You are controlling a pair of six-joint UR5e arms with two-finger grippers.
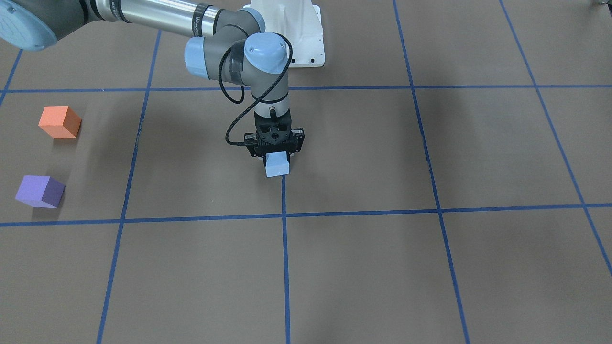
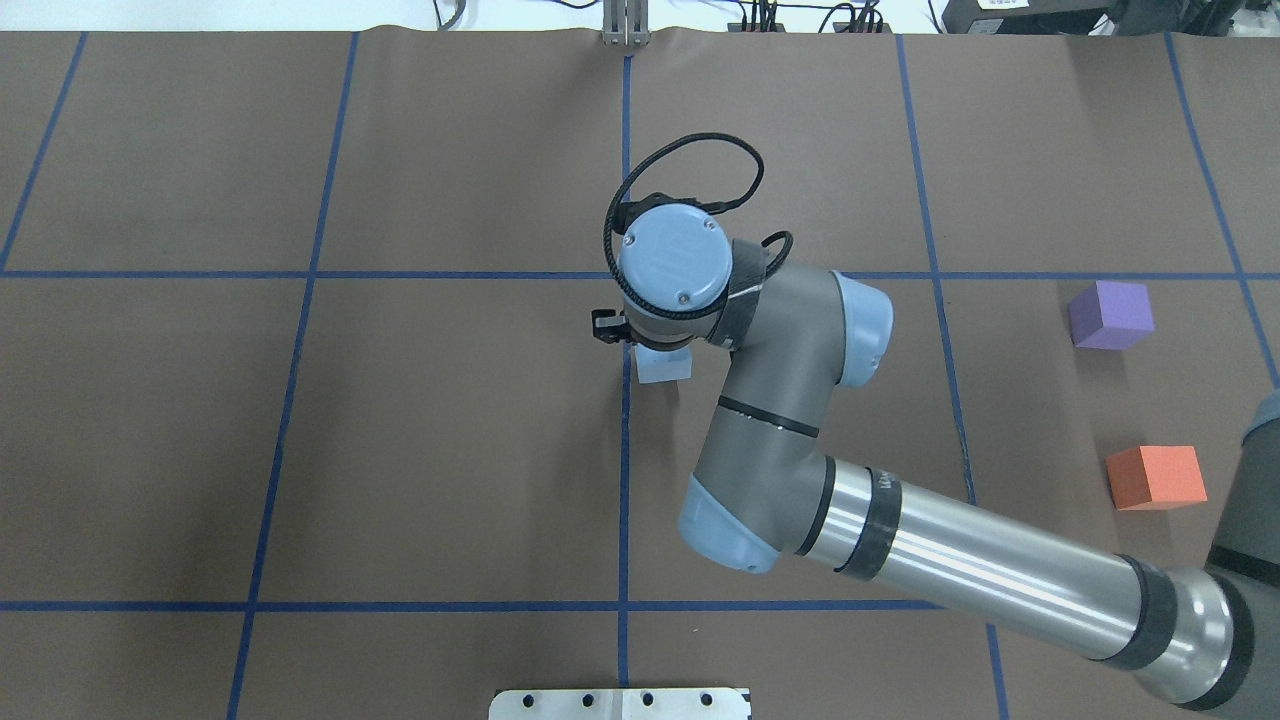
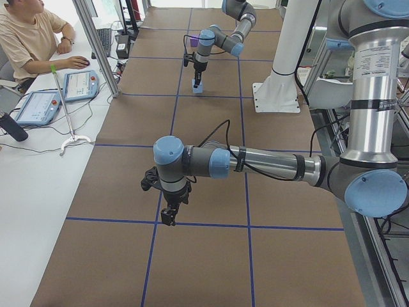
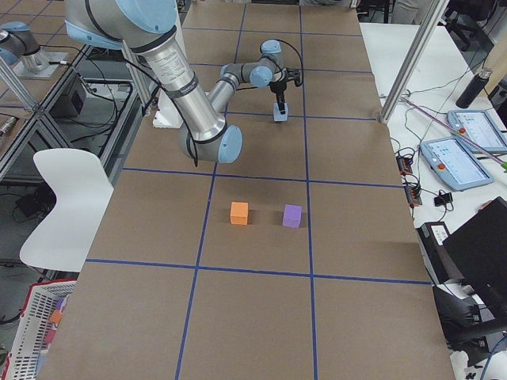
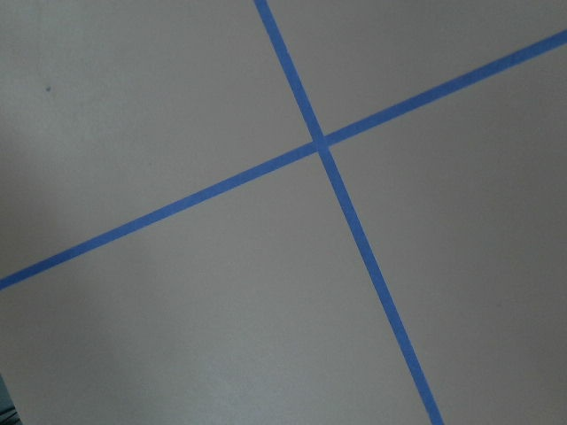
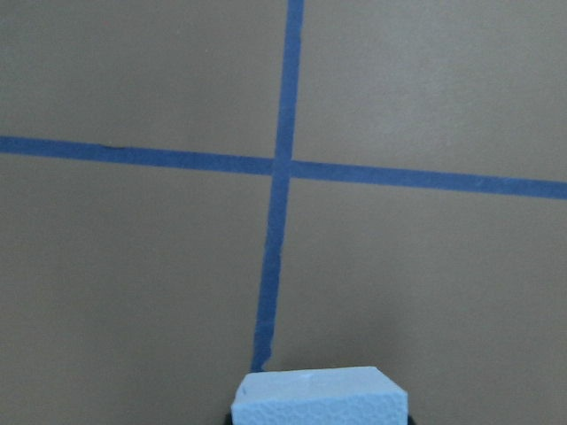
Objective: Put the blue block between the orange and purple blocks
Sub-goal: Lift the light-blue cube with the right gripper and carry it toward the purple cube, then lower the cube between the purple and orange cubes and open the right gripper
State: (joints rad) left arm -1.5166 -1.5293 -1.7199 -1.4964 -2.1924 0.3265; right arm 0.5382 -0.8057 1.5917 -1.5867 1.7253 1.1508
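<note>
1. R gripper [image 1: 277, 158]: jaws pinching blue block [image 1: 278, 168] from two sides; block's lower part sticks out below.
2. Blue block at mid-table [image 1: 363, 157], just beside the centre tape line [image 1: 284, 239]. It's held just off the paper.
3. R arm reaches in from robot's right, wrist pointing straight down.
4. Orange block [image 1: 60, 122] & purple block [image 1: 39, 191]: far to robot's right, near each other but apart, w/ a bare gap between. Both well apart from blue block.
5. L gripper [image 3: 168, 216]: hangs high over a tape crossing, well apart from all blocks. Finger state: can't tell.
</note>
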